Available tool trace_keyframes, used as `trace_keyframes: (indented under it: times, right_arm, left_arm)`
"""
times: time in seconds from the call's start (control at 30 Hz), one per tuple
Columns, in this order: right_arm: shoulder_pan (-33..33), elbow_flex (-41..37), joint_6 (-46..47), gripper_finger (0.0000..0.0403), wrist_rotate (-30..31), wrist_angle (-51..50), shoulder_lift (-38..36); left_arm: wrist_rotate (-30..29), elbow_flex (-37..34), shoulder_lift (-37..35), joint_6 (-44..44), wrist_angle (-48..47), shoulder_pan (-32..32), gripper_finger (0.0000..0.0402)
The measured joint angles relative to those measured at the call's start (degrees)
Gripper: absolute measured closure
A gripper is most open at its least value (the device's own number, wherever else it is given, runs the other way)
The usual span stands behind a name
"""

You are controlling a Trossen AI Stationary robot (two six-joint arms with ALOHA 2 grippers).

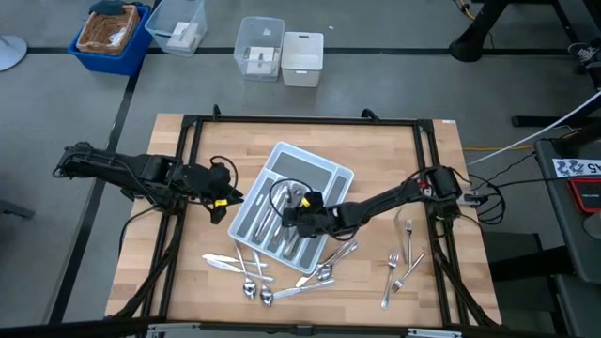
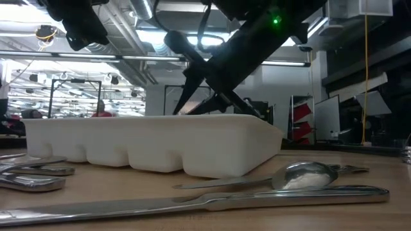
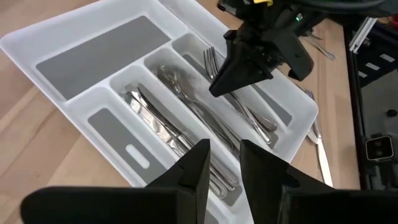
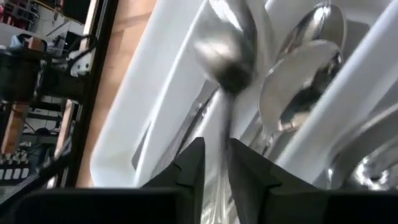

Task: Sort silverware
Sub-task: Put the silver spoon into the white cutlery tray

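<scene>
Three forks (image 1: 399,266); one tray (image 1: 331,169)

We take the cutlery tray (image 1: 331,175) as our landmark: a light grey plastic tray with several compartments, lying at an angle near the middle of the wooden table (image 1: 178,272). Beyond the table's far edge from the tray, on the grey floor, we note a blue bin (image 1: 131,47) holding a wicker basket (image 1: 106,30), a clear box (image 1: 178,25) just beside it, then another clear box (image 1: 259,47) touching a white box (image 1: 302,58).
</scene>
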Motion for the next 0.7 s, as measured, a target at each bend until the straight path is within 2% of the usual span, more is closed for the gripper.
trace_keyframes:
  times: [0.17,0.37,0.7]
  right_arm:
    - [-1.1,0.0,1.2,0.0319,-1.1,0.4,0.0]
    - [-2.2,0.0,2.9,0.0319,-6.3,1.2,0.0]
    - [-2.1,0.0,-9.1,0.0318,-12.9,1.3,-2.3]
  left_arm:
    - [0.0,0.0,0.0,-0.6,0.0,0.0,0.0325]
    - [0.0,0.0,0.0,-0.7,0.0,0.0,0.0325]
    - [3.5,0.0,1.1,-7.2,1.1,-1.0,0.0325]
